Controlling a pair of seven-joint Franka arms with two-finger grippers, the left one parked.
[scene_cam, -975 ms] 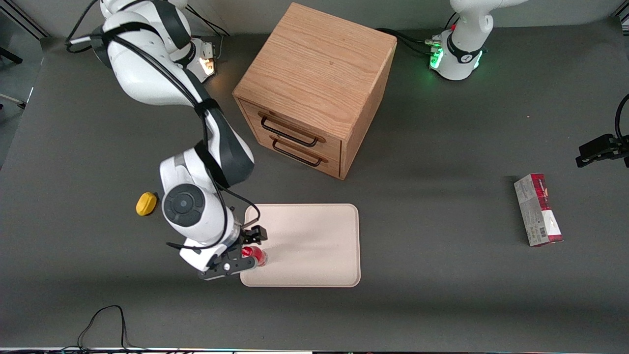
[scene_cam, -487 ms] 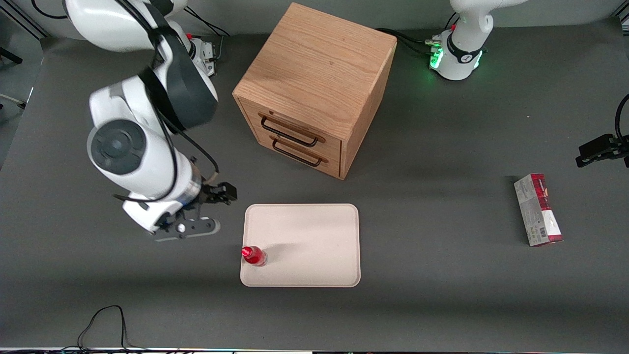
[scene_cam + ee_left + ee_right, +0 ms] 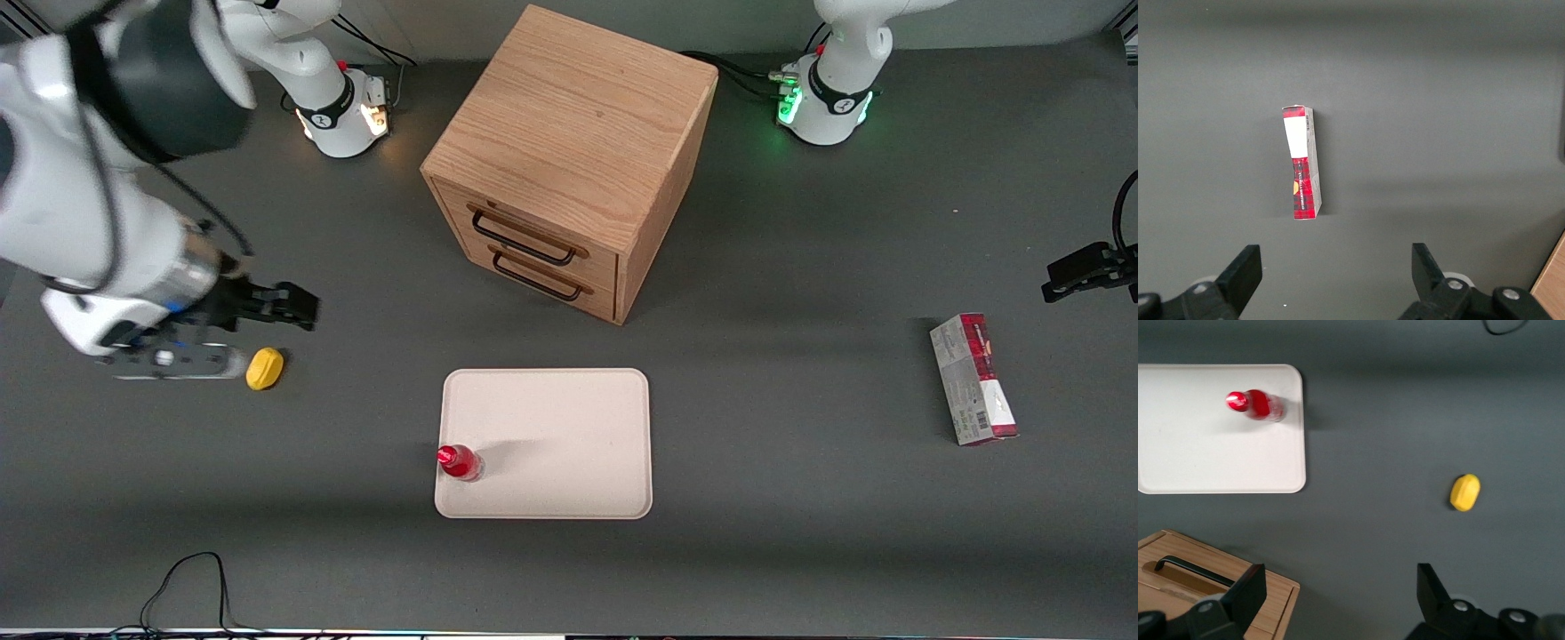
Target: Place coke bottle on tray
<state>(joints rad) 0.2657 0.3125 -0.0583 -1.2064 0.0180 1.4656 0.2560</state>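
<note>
Front view shows the claw point(image 3: 240, 333) raised over the working arm's end of the table point(image 3: 800, 551), its two fingers spread wide apart and holding nothing. One dark finger point(image 3: 289, 304) juts out farther from the front camera, while the paler one point(image 3: 191, 360) lies nearer to it; neither touches anything. Just beside the paler finger's tip sits a yellow lemon-like lump point(image 3: 265, 368) on the table, close under the claw. In the right wrist view the same yellow lump point(image 3: 1465, 492) lies ahead of the right-hand black finger, not between the two, with bare table around it.

Well apart from the claw, toward the parked arm's end and nearer the front camera, lies the cream tray point(image 3: 569, 418). The coke bottle point(image 3: 460, 462) stands upright on it, tucked into the tray corner closest to the claw's side and nearest the front camera. Nothing stands between claw and bottle.

A wooden drawer cabinet point(image 3: 569, 160) with two dark handles sits farther from the front camera than the tray. A red-and-grey carton point(image 3: 973, 379) lies flat far off toward the parked arm's end.

Much of the working arm is cut off at the picture's edge, and the claw itself is blurred.
</note>
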